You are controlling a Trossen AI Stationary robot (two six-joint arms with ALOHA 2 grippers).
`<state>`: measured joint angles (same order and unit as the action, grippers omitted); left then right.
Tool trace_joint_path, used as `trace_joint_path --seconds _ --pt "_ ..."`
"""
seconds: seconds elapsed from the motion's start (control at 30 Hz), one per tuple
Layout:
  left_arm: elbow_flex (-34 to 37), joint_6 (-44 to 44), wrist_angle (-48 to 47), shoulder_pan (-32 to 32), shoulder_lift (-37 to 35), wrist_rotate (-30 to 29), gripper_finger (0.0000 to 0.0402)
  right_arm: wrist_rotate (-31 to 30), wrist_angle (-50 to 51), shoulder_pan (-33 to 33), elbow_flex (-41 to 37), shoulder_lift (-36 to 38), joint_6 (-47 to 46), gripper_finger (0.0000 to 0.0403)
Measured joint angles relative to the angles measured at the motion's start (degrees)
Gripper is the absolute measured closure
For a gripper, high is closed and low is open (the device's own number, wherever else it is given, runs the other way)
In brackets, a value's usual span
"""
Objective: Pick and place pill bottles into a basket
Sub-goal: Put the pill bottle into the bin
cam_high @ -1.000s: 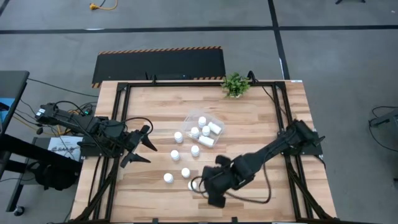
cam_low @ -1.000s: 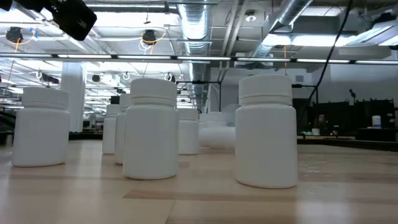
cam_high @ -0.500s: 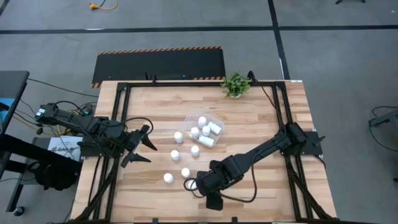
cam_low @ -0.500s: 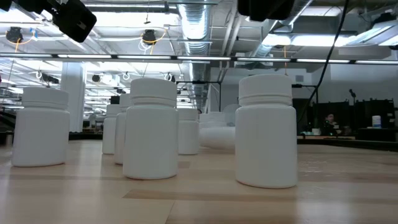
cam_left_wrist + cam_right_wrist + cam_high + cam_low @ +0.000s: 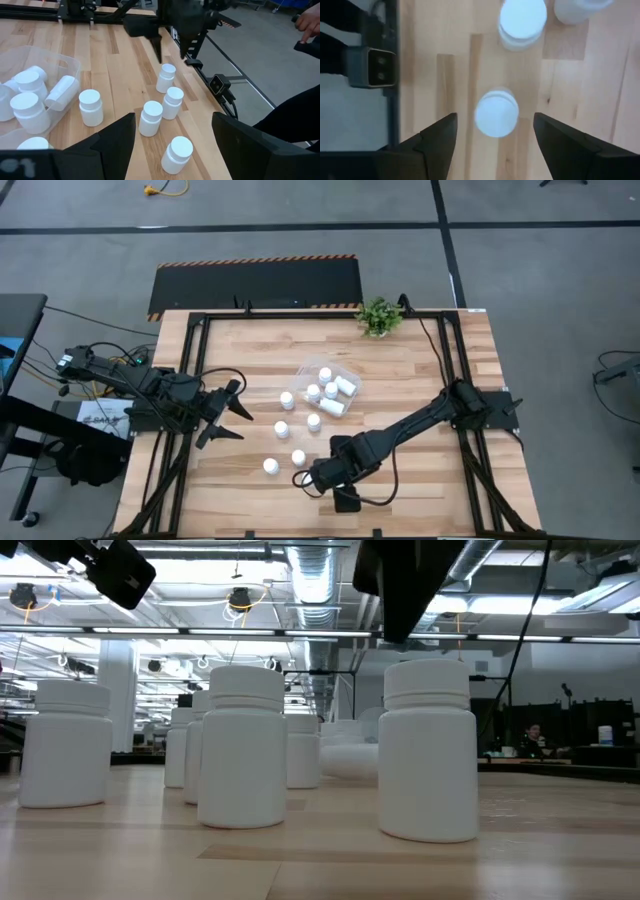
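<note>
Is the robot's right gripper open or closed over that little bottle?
Open. The right gripper hangs above an upright pill bottle, its fingers spread wide on either side and not touching it.

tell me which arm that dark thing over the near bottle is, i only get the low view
Observer: It is the right pincer, fingers open, directly over that pill bottle; its wrist view shows the cap centred between them.
Operator: where's the other arm
Observer: The left pincer is open at the table's left side, touching nothing.
Operator: anything in the basket
Observer: The basket holds several pill bottles, at least one lying on its side.
</note>
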<state>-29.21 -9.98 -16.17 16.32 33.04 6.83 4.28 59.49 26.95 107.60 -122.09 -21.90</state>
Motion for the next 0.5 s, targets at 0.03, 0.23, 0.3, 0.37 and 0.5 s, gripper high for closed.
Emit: trace_joint_path --seconds 0.03,0.23,0.3,0.37,0.5 --pt "0.00 0.00 -0.03 0.00 0.00 0.00 0.0150 -0.12 0.78 -0.06 -0.12 -0.17 0.19 0.0148" --pt "0.00 0.02 -0.03 0.00 -0.02 0.01 0.0150 0.14 1.32 0.29 -0.02 -1.66 2.75 0.0148" --pt "0.00 0.02 -0.04 0.00 -0.02 0.02 0.0150 -0.05 1.43 0.32 -0.11 -2.12 2.91 0.0148" --pt "0.00 0.02 -0.04 0.00 -0.01 0.02 0.0150 -0.04 1.48 0.31 -0.22 -2.18 3.05 0.0148" --pt "0.00 0.26 -0.05 0.00 0.00 0.02 0.0150 -0.31 1.38 0.27 -0.10 -2.02 4.40 0.0148"
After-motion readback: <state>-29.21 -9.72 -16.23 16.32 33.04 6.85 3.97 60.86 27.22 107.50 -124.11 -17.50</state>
